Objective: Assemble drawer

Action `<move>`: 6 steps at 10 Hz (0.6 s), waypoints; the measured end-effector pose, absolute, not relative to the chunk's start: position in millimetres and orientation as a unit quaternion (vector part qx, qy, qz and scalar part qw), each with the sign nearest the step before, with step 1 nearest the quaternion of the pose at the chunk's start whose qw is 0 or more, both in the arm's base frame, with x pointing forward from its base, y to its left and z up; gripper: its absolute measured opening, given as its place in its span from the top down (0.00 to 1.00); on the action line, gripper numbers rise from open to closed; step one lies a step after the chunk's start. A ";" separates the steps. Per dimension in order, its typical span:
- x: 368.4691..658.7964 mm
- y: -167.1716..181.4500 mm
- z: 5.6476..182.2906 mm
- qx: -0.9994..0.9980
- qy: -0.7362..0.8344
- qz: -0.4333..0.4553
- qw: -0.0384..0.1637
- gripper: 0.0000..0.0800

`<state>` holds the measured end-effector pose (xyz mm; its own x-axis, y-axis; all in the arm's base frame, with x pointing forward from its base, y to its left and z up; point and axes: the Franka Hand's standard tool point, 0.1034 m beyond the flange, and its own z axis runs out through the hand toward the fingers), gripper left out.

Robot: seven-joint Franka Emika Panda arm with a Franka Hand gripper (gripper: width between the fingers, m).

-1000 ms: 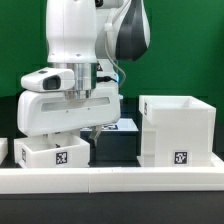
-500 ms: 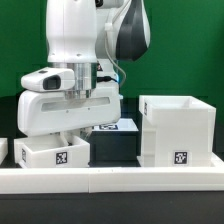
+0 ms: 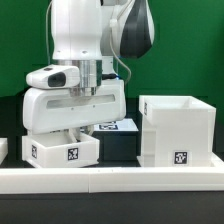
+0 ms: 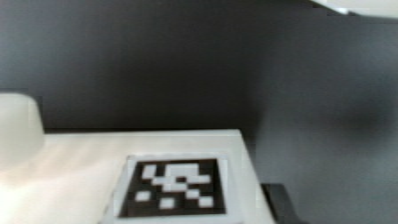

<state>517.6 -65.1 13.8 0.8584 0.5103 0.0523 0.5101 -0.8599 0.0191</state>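
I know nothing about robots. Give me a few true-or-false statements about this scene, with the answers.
1. The large white cube-like plastic casing stands on the exterior view's right. True.
2. The small white open-topped plastic box sits inside that casing. False: it stands outside the casing, apart from it, below the white robot arm.
3. The backdrop is red. False: it is green.
4. The casing bears a black-and-white square tag. True.
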 end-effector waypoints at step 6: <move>498.0 -48.9 17.5 0.947 0.322 0.023 0.008 0.95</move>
<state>498.0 -48.9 17.5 0.7919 0.6095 0.0381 0.6088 -0.7928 0.0297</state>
